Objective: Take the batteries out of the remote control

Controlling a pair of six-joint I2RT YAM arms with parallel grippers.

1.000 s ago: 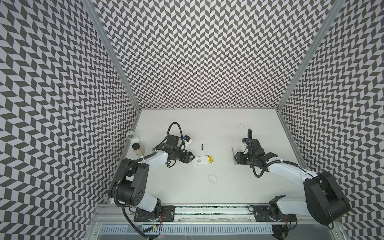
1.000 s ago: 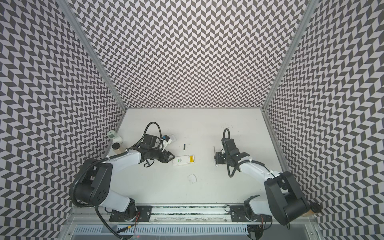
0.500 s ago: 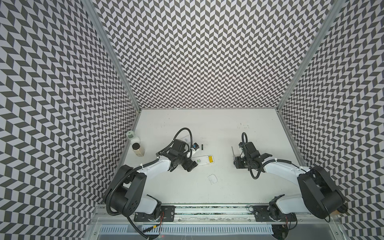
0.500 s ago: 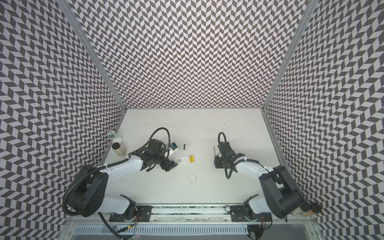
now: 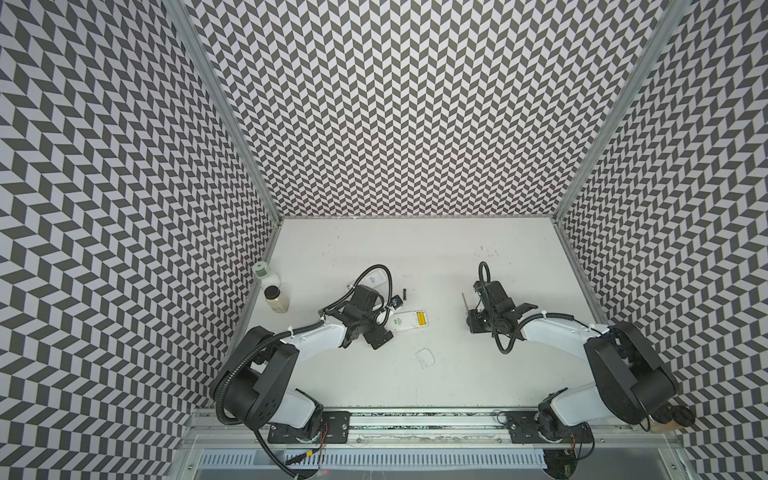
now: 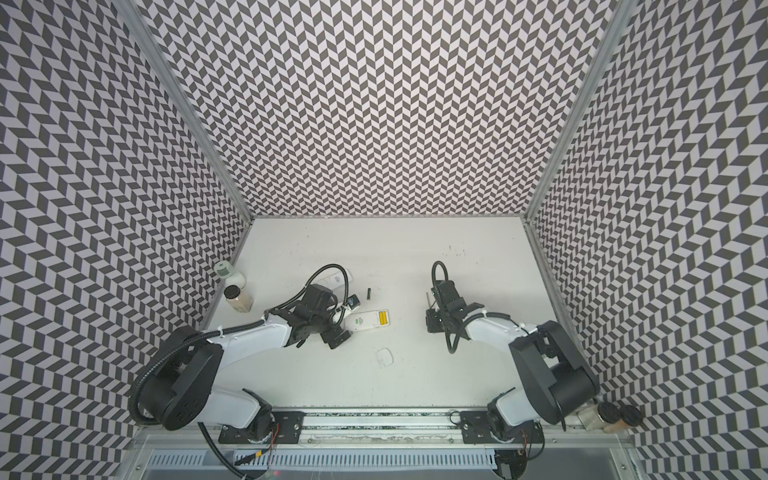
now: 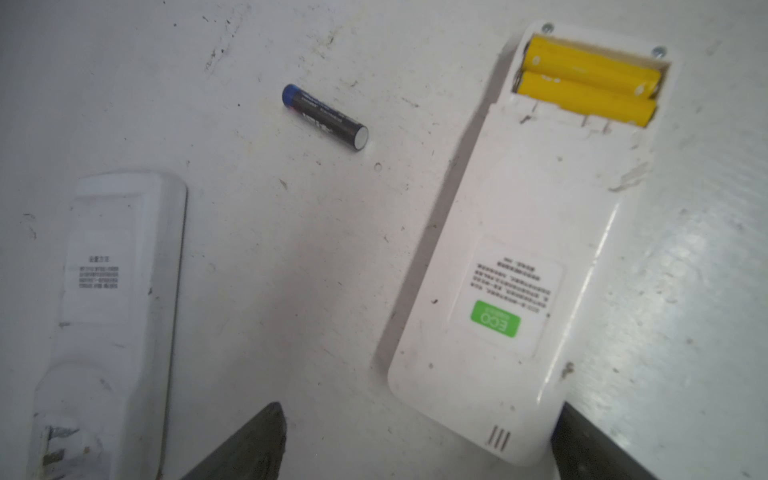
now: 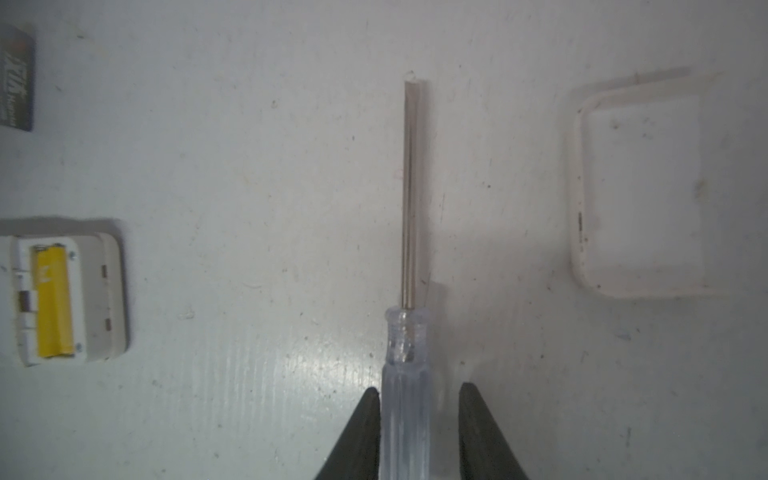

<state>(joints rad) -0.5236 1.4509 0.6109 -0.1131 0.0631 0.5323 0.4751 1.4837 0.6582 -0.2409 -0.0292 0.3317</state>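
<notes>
A white remote [image 5: 409, 332] [image 6: 368, 322] lies back up, compartment open, with two yellow batteries [image 7: 586, 83] [image 8: 52, 299] inside. One black battery [image 7: 326, 116] [image 5: 404, 293] lies loose on the table behind it. My left gripper [image 7: 415, 440] [image 5: 388, 322] is open wide, its fingers either side of the remote's end away from the batteries, holding nothing. My right gripper [image 8: 419, 395] [image 5: 471, 322] straddles the clear handle of the screwdriver [image 8: 411, 199] lying on the table. One finger touches the handle and a small gap shows at the other.
A second white remote [image 7: 112, 291] [image 5: 376, 278] lies behind my left arm. The clear battery cover [image 8: 640, 187] [image 5: 424, 357] rests in front of the remote. Two small bottles [image 5: 266, 272] [image 5: 276, 299] stand by the left wall.
My left gripper has opened wider and moved right up to the remote's end. My right gripper's jaws have narrowed around the screwdriver handle.
</notes>
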